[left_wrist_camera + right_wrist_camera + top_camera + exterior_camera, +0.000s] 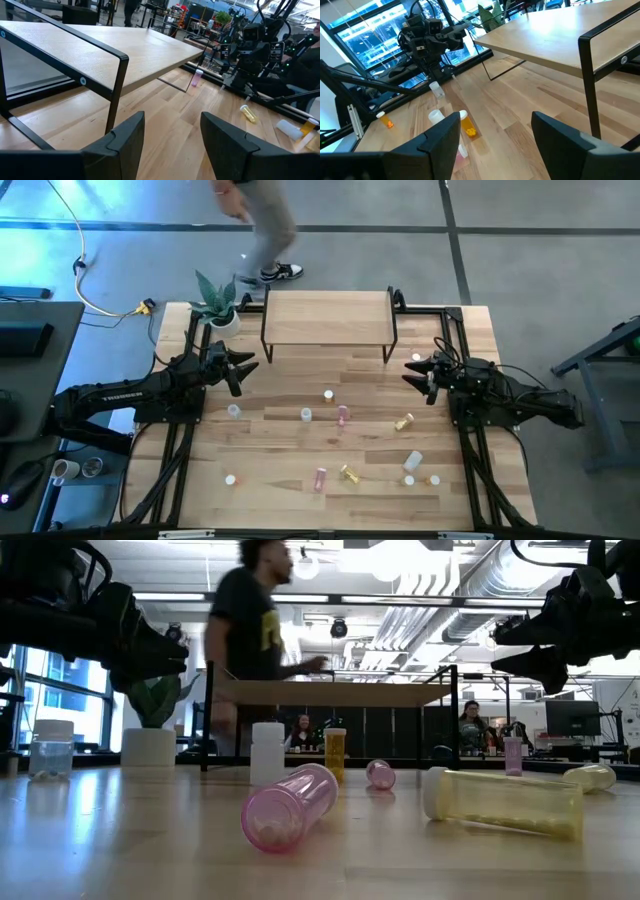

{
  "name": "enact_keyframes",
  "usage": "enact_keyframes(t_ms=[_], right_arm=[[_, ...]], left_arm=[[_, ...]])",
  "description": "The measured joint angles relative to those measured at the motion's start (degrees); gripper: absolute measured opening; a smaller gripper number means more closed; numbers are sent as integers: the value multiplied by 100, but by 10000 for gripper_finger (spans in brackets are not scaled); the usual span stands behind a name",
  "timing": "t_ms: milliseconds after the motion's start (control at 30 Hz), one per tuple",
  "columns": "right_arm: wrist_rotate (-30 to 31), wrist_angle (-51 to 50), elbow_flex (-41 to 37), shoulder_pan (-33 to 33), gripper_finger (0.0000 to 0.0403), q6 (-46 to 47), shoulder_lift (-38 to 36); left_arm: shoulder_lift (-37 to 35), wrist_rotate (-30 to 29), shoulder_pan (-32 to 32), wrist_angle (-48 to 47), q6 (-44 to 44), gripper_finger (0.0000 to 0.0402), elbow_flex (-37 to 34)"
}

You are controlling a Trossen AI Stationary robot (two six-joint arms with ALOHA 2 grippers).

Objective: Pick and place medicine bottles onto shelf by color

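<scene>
The shelf (328, 315) stands on black legs at the table's far middle, its board bare. Several medicine bottles are scattered on the tabletop in front of it. Among them a pink bottle (290, 805) and a yellow bottle (505, 802) lie on their sides, and a white bottle (267, 752) stands upright. One small pink bottle (416, 358) stands by the shelf's right leg. My left gripper (243, 368) hovers open near the shelf's left legs, and my right gripper (412, 370) hovers open near its right legs. Neither has anything between its fingers.
A potted plant (217, 305) stands at the table's far left corner beside the shelf. A person (262, 230) walks past beyond the far edge. Black frame rails (180, 450) run along the table's left and right sides.
</scene>
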Motion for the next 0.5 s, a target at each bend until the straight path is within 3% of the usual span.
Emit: enact_keyframes(t_ms=[500], right_arm=[[1,0,-2,2,236,0,0]], left_arm=[[-1,51,0,4,-17,184,0]])
